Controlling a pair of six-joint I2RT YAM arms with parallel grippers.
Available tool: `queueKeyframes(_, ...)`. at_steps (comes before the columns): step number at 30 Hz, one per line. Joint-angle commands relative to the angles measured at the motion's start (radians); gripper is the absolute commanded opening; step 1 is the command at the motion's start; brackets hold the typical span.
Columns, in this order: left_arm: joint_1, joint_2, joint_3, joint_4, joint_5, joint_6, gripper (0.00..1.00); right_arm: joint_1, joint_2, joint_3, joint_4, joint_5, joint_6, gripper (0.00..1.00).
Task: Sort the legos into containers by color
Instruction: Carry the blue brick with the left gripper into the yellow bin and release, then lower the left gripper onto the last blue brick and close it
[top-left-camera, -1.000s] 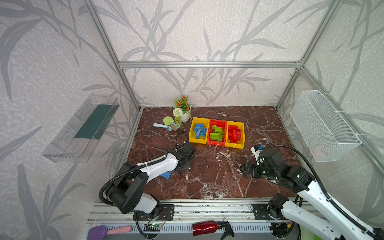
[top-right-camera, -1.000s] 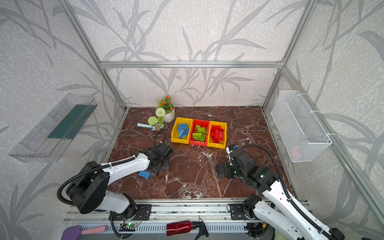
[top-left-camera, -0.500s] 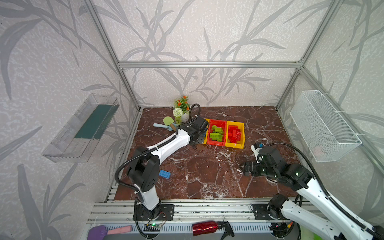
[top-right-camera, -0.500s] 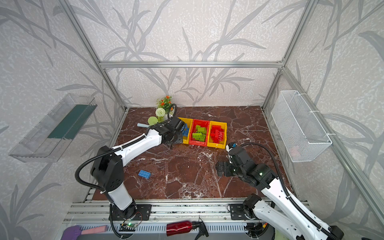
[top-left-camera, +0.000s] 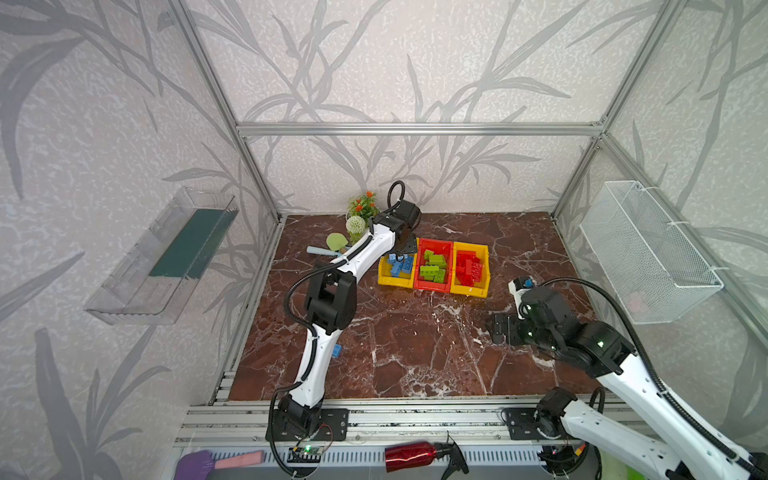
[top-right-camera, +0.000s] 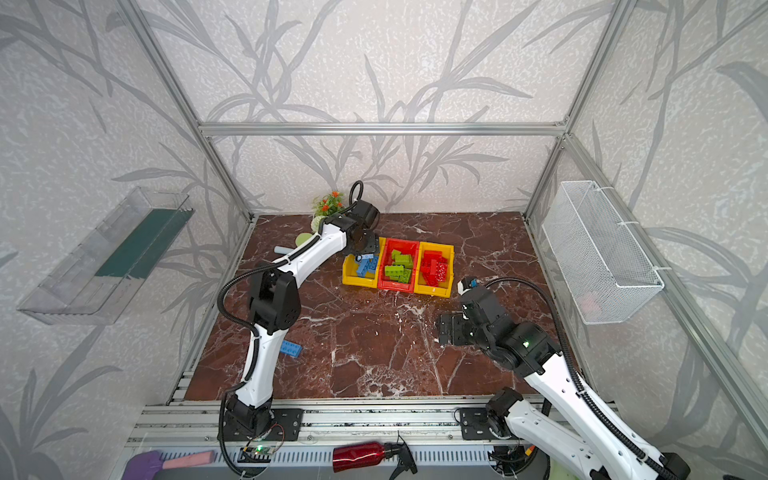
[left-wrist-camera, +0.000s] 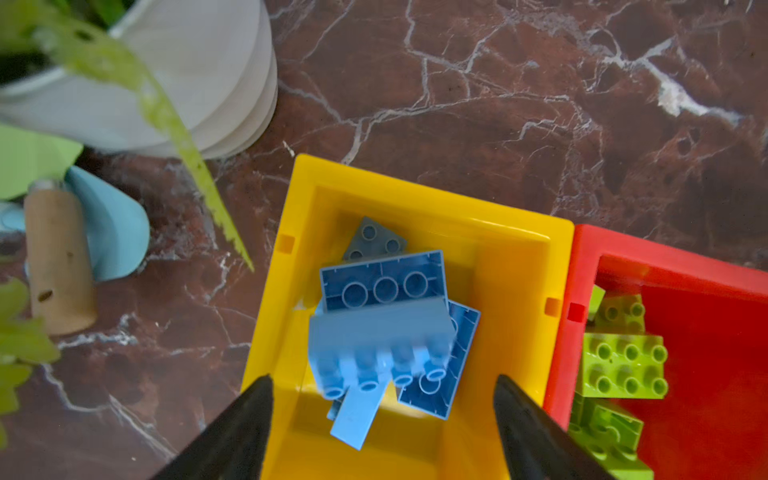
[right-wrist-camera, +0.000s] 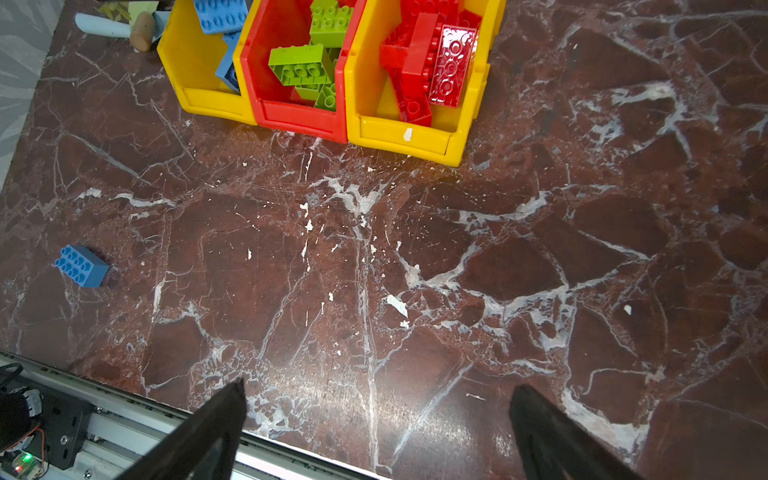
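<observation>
Both top views: sort looks nearly done. Left yellow bin (top-left-camera: 395, 283) holds blue bricks (top-left-camera: 399, 266), red bin (top-left-camera: 432, 286) holds green bricks (top-left-camera: 434, 268), right yellow bin (top-left-camera: 468, 292) holds red bricks (top-left-camera: 469, 268). I see only one leftover: a stray blue brick (top-right-camera: 291, 349) on the table (top-right-camera: 374, 345), well apart from the bins, beside the left arm's lower link. Left arm is stretched far out, with the left gripper (top-left-camera: 405, 246) above the back of the left yellow bin. Right arm is folded low, with the right gripper (top-left-camera: 496, 328) over bare table, nowhere near a brick. Left wrist view: jaws are wide apart and nothing touches either finger. A blurred blue brick (left-wrist-camera: 378, 336) sits below them inside the bin on the blue pile, which reads as a drop in progress. White pot (left-wrist-camera: 199, 83) stands just beside the bin's back corner. Right wrist view: jaws are spread wide and empty, pointing at marble. All three bins are ahead and the stray brick is off to the far side, on the left arm's half. So it's probably the left arm's pick.
</observation>
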Motion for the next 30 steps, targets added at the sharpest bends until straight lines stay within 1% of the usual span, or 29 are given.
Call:
queueKeyframes(1,-0.011,-0.019,0.036,-0.065,0.036,0.013,0.90,-0.009,0.011,0.027,-0.023,0.023,-0.023,0.99)
queueKeyframes(3,-0.015,-0.064,-0.011,-0.048,0.045,0.006,0.91,-0.008,0.016,0.024,-0.016,0.014,-0.025,0.99)
queueKeyframes(5,-0.023,-0.135,-0.091,-0.025,0.047,-0.003,0.91,-0.009,0.014,0.017,-0.004,-0.003,-0.025,0.99)
queueKeyframes(7,-0.031,-0.217,-0.196,0.003,0.043,-0.019,0.91,-0.009,0.005,0.007,0.010,-0.022,-0.022,0.99)
queueKeyframes(10,-0.041,-0.378,-0.405,0.041,0.001,-0.065,0.91,-0.009,-0.006,-0.008,0.032,-0.055,-0.019,0.99)
queueKeyframes(13,-0.047,-0.571,-0.633,0.051,-0.072,-0.143,0.91,-0.007,-0.014,-0.029,0.061,-0.091,-0.018,0.99)
queueKeyframes(15,-0.047,-0.708,-0.806,0.045,-0.119,-0.214,0.91,-0.005,-0.009,-0.044,0.083,-0.119,-0.020,0.99)
queueKeyframes(17,-0.048,-0.829,-0.948,0.019,-0.157,-0.289,0.91,-0.005,-0.003,-0.056,0.102,-0.145,-0.021,0.99)
queueKeyframes(20,-0.048,-1.003,-1.135,-0.028,-0.183,-0.408,0.91,-0.002,0.000,-0.077,0.125,-0.182,-0.020,0.99)
queueKeyframes(25,-0.047,-1.252,-1.368,-0.031,-0.161,-0.529,0.91,0.003,-0.015,-0.100,0.137,-0.216,-0.016,0.99)
queueKeyframes(30,-0.044,-1.405,-1.521,-0.017,-0.182,-0.633,0.91,0.007,-0.048,-0.105,0.111,-0.230,-0.014,0.99)
